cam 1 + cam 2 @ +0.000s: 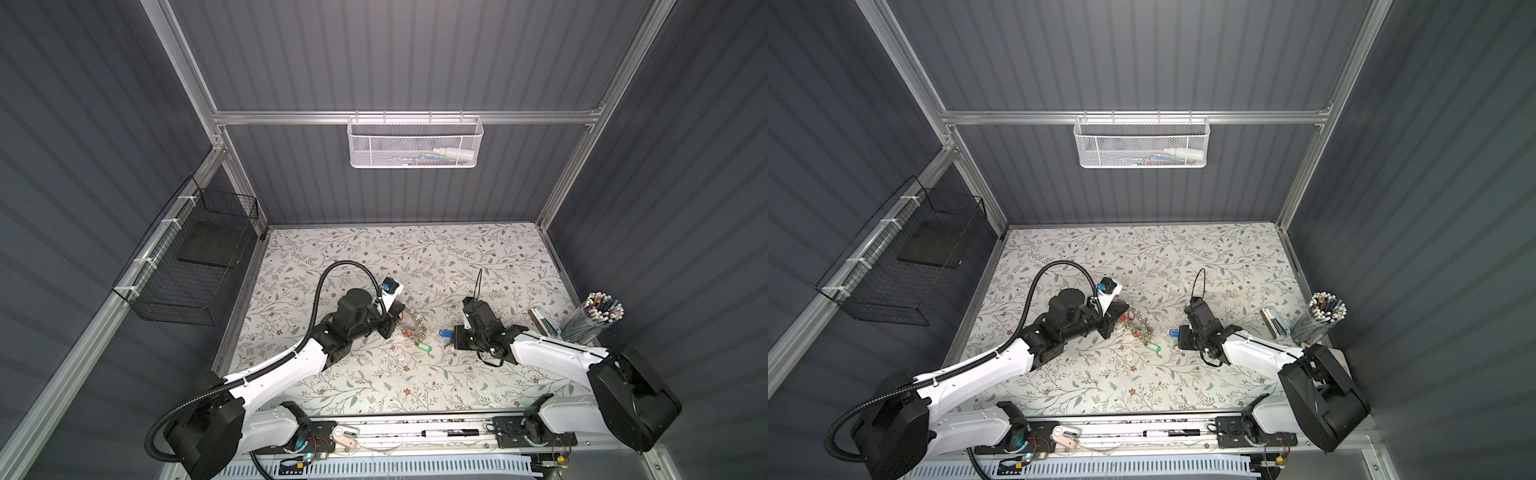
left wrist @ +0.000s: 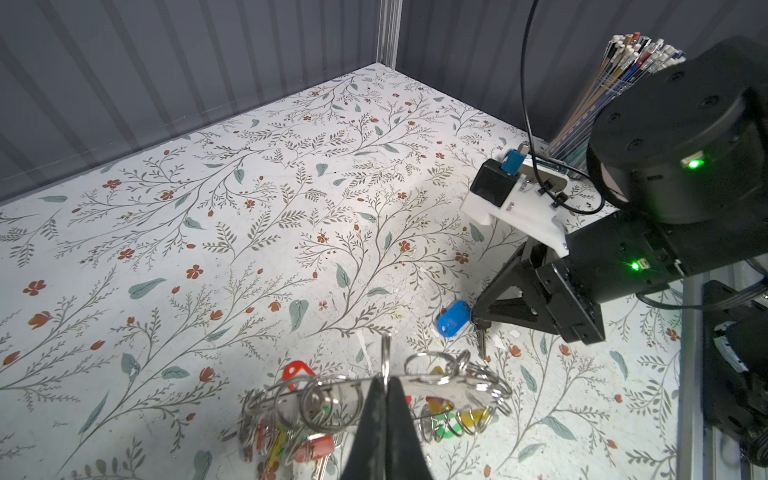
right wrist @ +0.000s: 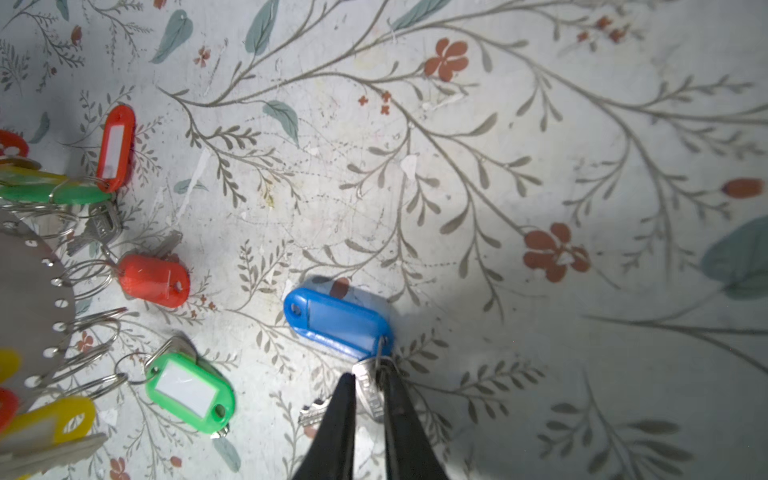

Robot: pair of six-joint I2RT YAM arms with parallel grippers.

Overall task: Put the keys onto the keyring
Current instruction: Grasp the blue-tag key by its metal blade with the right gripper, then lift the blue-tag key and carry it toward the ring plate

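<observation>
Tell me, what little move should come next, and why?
Probably lift the keys a little toward the keyring: the right gripper is closing on one key, its blue tag lies flat on the table, and the left gripper holds the keyring clamped close by.

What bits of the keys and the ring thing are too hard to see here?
- Keyring: right wrist view, cut off by the picture edge.
- Keyring again: both top views, tiny, partly covered by left gripper.
- Keys: right wrist view, right gripper hides how many; grip unclear.
</observation>
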